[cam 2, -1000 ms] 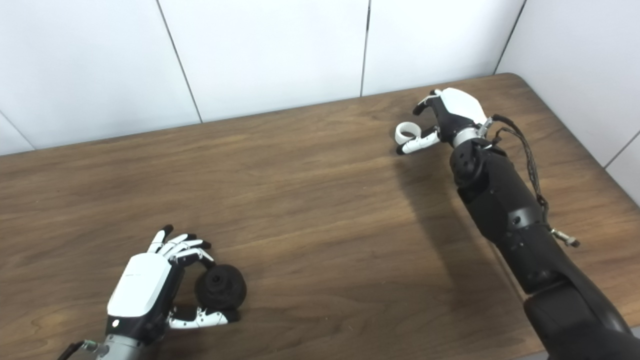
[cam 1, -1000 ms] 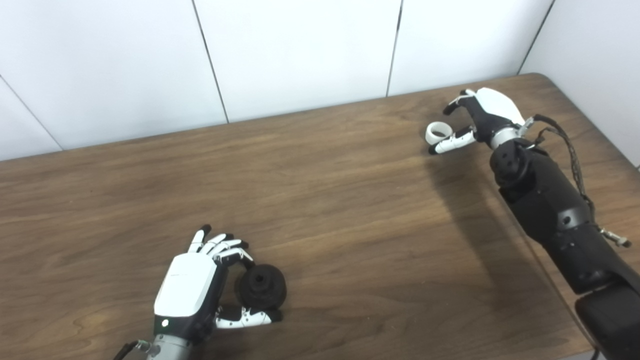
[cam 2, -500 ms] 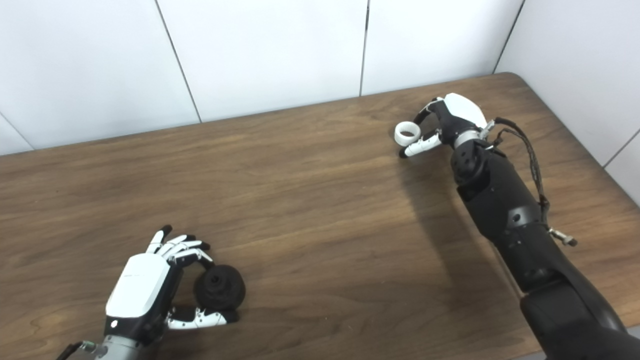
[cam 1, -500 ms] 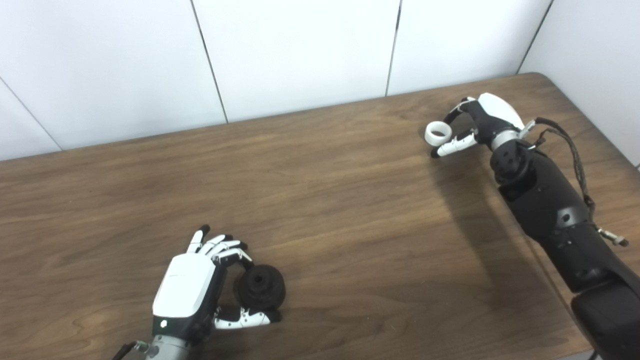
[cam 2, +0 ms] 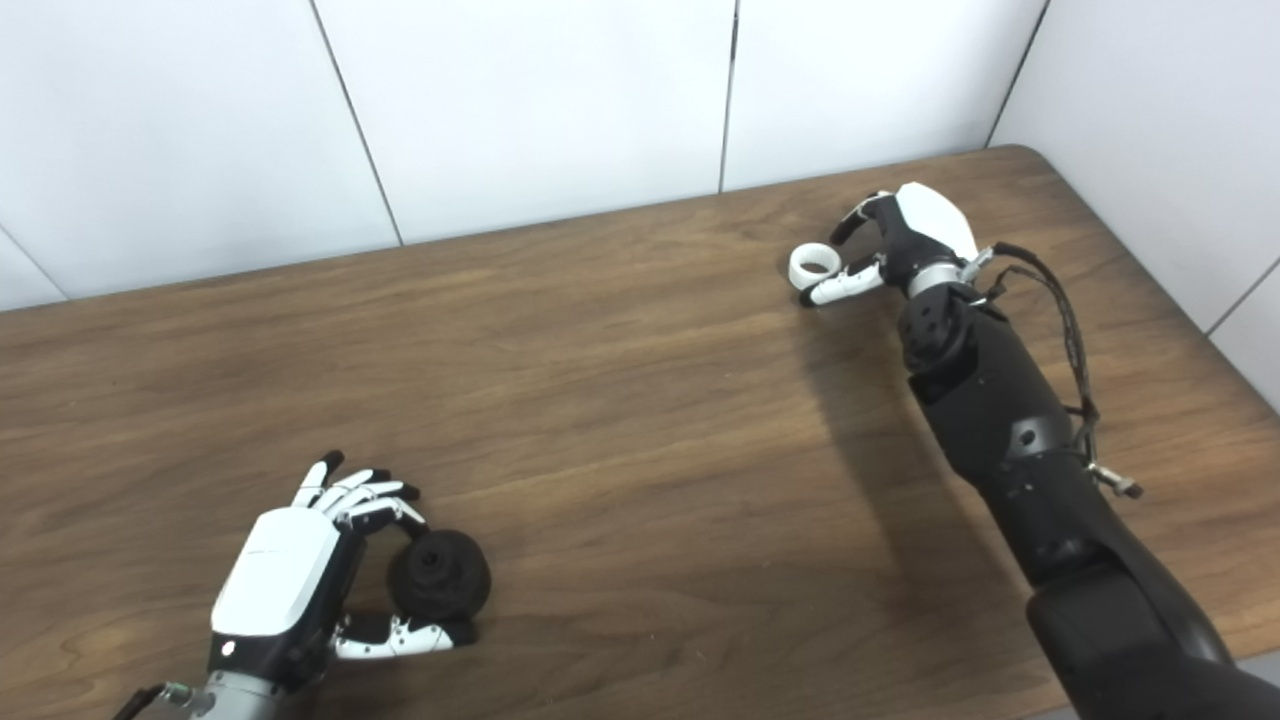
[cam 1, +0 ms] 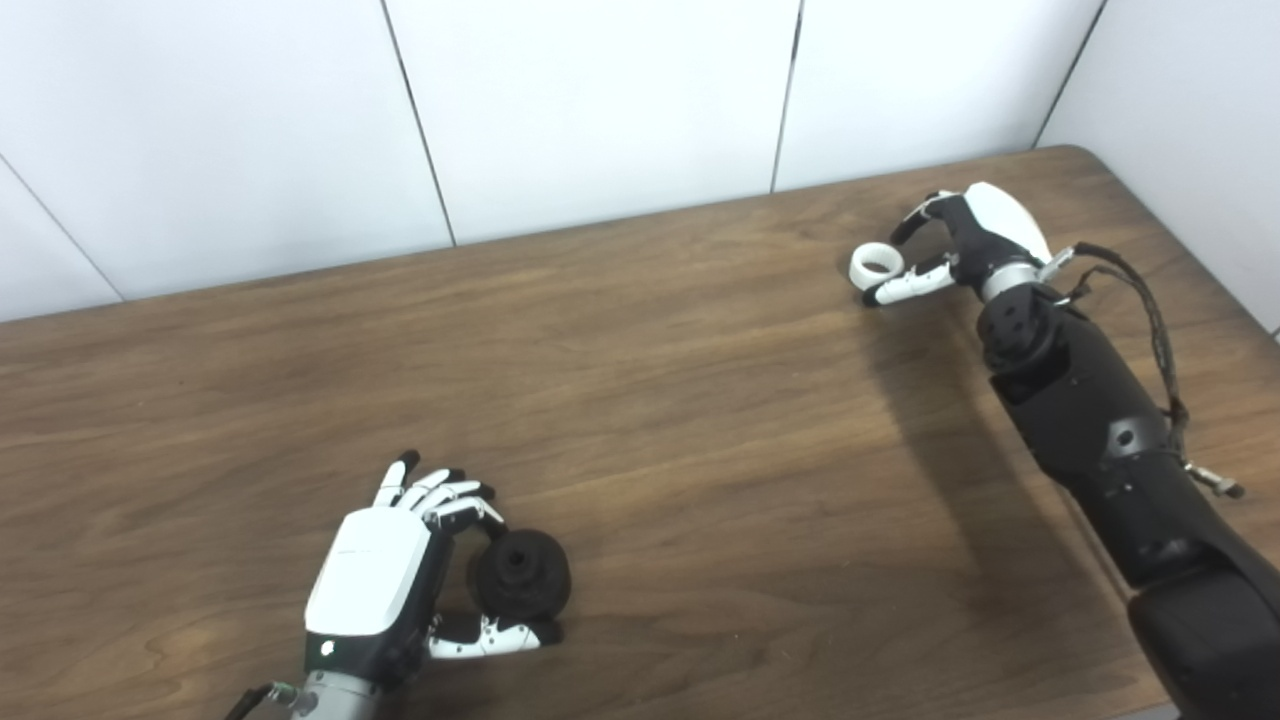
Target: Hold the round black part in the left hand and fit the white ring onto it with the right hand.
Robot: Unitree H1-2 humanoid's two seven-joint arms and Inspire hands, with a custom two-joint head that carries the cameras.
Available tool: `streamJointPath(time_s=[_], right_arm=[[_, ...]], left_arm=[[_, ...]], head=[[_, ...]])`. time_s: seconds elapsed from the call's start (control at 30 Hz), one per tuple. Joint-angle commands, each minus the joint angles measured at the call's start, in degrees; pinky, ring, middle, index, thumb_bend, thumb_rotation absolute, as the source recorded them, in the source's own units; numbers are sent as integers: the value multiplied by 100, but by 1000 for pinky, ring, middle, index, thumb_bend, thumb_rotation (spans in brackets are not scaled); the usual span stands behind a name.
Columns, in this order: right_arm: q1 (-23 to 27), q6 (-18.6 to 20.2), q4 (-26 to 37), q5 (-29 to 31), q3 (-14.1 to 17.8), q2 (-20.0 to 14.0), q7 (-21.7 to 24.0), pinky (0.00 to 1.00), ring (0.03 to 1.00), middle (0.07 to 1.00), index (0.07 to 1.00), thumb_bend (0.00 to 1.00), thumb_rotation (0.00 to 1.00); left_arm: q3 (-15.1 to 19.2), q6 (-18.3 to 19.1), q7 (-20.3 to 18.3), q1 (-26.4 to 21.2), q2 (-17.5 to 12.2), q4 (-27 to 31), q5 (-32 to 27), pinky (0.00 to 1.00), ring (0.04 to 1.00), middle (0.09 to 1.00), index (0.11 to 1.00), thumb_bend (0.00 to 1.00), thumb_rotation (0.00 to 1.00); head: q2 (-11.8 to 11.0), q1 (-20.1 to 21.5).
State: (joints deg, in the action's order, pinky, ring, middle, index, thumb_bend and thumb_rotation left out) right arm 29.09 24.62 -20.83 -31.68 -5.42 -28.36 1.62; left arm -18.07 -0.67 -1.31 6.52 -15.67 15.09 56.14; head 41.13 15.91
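On the wooden counter (cam 1: 700,400), your left hand (cam 1: 375,585) grips the black part (cam 1: 520,575) for mating, while your right hand (cam 1: 960,245) brackets the white ring (cam 1: 877,264), well apart at the far right.

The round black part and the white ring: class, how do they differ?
The round black part is dark, bulky and near the table's front left; the white ring is pale, thin, open-centred and far right. The left robot hand cups the part; the right robot hand brackets the ring. Both are round and rest on the table.
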Motion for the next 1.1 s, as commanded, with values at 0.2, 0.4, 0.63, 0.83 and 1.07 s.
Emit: streamJointPath(time_s=[0.2, 0.4, 0.63, 0.83, 1.07], right_arm=[[382, -108, -62, 121, 93, -87, -227, 995, 975, 902, 611, 865, 245], [393, 10, 5, 189, 65, -88, -142, 974, 980, 901, 621, 852, 267], [371, 8, -76, 157, 11, -108, -203, 937, 954, 874, 607, 856, 242], [319, -17, -37, 188, 55, -118, -237, 998, 957, 872, 540, 691, 187], [256, -96, -2, 97, -25, -151, -323, 906, 878, 788, 485, 526, 140]], left_arm=[[38, 50, -96, 73, -147, -41, 130, 1000, 857, 766, 484, 523, 52], [33, 84, -131, 81, -133, -13, 140, 1000, 860, 768, 484, 523, 52], [29, 56, -111, 73, -135, -32, 121, 1000, 859, 768, 484, 523, 52], [21, 104, -168, 73, -123, 13, 165, 1000, 858, 766, 484, 523, 52], [26, 115, -155, 72, -106, 7, 189, 1000, 858, 765, 484, 523, 53]], head=[[3, -2], [3, -2], [-5, -8], [1, -13], [-10, -16]])
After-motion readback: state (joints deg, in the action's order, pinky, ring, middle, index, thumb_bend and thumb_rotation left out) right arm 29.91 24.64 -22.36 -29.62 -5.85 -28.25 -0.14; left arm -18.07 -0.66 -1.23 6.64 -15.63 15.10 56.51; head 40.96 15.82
